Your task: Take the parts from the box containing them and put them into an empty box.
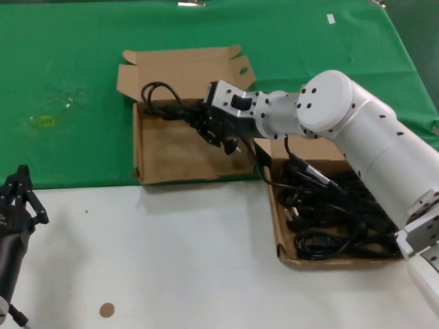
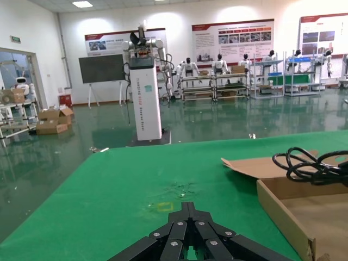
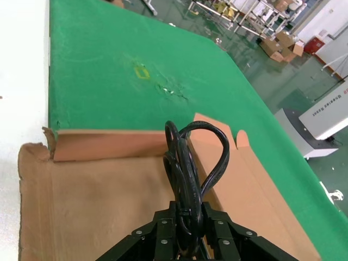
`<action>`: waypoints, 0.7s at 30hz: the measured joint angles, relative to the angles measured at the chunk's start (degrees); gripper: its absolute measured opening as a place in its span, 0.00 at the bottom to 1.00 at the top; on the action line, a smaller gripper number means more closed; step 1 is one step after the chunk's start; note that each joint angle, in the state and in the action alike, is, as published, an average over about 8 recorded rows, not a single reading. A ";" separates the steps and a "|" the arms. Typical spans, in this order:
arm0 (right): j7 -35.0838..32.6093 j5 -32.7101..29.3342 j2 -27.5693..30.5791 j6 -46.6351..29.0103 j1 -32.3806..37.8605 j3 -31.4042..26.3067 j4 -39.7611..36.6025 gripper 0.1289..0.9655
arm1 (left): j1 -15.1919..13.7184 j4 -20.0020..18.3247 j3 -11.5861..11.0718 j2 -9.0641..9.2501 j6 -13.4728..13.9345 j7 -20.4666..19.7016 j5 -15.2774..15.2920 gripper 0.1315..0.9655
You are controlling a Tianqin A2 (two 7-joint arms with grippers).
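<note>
In the head view, two shallow cardboard boxes sit on the table where the green cloth [image 1: 82, 82] meets the white tabletop [image 1: 171, 260]. The empty box [image 1: 175, 147], lid folded back with an oval slot in one ear, lies toward the middle; its brown floor is bare apart from what the right arm holds over it. The right gripper [image 1: 206, 123] reaches across from the right and is clamped on a coiled power cord [image 1: 159, 99], whose loops stick out over the far left part of that box while a plug and a strand of cable trail back toward the second box. That box containing the parts [image 1: 288, 255] sits at the right, partly hidden by the white arm, and holds a tangled heap of black cords [image 1: 329, 219] covering most of its floor. The left gripper [image 1: 20, 195] rests low at the left edge over the white surface, well apart from both boxes; whether its fingers are spread or pressed together I cannot tell. In the left wrist view, the gripper's black linkage shows at the lower edge, the near wall of the empty box [image 2: 283, 215] runs along one side, and the held cord's loops [image 2: 304, 163] hang above its far rim. In the right wrist view, the right gripper's fingers [image 3: 163, 234] pinch the bundled cord [image 3: 187, 168] upright over the open box's bare floor [image 3: 98, 206].
</note>
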 joint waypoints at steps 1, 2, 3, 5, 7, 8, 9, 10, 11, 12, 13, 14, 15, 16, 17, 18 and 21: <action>-0.52 0.25 -0.20 0.21 0.20 0.05 -0.74 0.14 | 0.00 0.00 0.00 0.00 0.00 0.00 0.00 0.01; -1.06 0.52 -0.40 0.42 0.41 0.10 -1.47 0.14 | 0.00 0.00 0.00 0.00 0.00 0.00 0.00 0.01; -1.59 0.78 -0.59 0.62 0.62 0.16 -2.18 0.14 | 0.00 0.00 0.00 0.00 0.00 0.00 0.00 0.01; -2.61 1.29 -0.93 0.95 1.04 0.27 -3.48 0.14 | 0.00 0.00 0.00 0.00 0.00 0.00 0.00 0.01; -3.54 1.77 -1.21 1.23 1.43 0.38 -4.64 0.14 | 0.00 0.00 0.00 0.00 0.00 0.00 0.00 0.01; -3.97 2.00 -1.33 1.35 1.62 0.44 -5.16 0.15 | 0.00 0.00 0.00 0.00 0.00 0.00 0.00 0.01; -4.37 2.21 -1.43 1.47 1.79 0.50 -5.64 0.16 | 0.00 0.00 0.00 0.00 0.00 0.00 0.00 0.01; -4.71 2.41 -1.52 1.57 1.94 0.54 -6.06 0.17 | 0.00 0.00 0.00 0.00 0.00 0.00 0.00 0.01; -5.02 2.59 -1.60 1.68 2.08 0.59 -6.45 0.18 | 0.00 0.00 0.00 0.00 0.00 0.00 0.00 0.01; -5.30 2.75 -1.67 1.78 2.21 0.62 -6.79 0.20 | 0.00 0.00 0.00 0.00 0.00 0.00 0.00 0.01; -5.52 2.89 -1.72 1.89 2.31 0.64 -7.08 0.21 | 0.00 0.00 0.00 0.00 0.00 0.00 0.00 0.01; -5.71 3.01 -1.77 1.99 2.40 0.66 -7.32 0.22 | 0.00 0.00 0.00 0.00 0.00 0.00 0.00 0.01; -5.85 3.11 -1.80 2.10 2.48 0.67 -7.52 0.23 | 0.00 0.00 0.00 0.00 0.00 0.00 0.00 0.01; -5.95 3.19 -1.83 2.22 2.55 0.67 -7.67 0.23 | 0.00 0.00 0.00 0.00 0.00 0.00 0.00 0.01; -6.01 3.25 -1.84 2.33 2.60 0.67 -7.76 0.25 | 0.00 0.00 0.00 0.00 0.00 0.00 0.00 0.01; -6.01 3.30 -1.84 2.45 2.64 0.66 -7.78 0.27 | 0.00 0.00 0.00 0.00 0.00 0.00 0.00 0.01; -5.86 3.38 -1.80 2.76 2.68 0.65 -7.66 0.34 | 0.00 0.00 0.00 0.00 0.00 0.00 0.00 0.02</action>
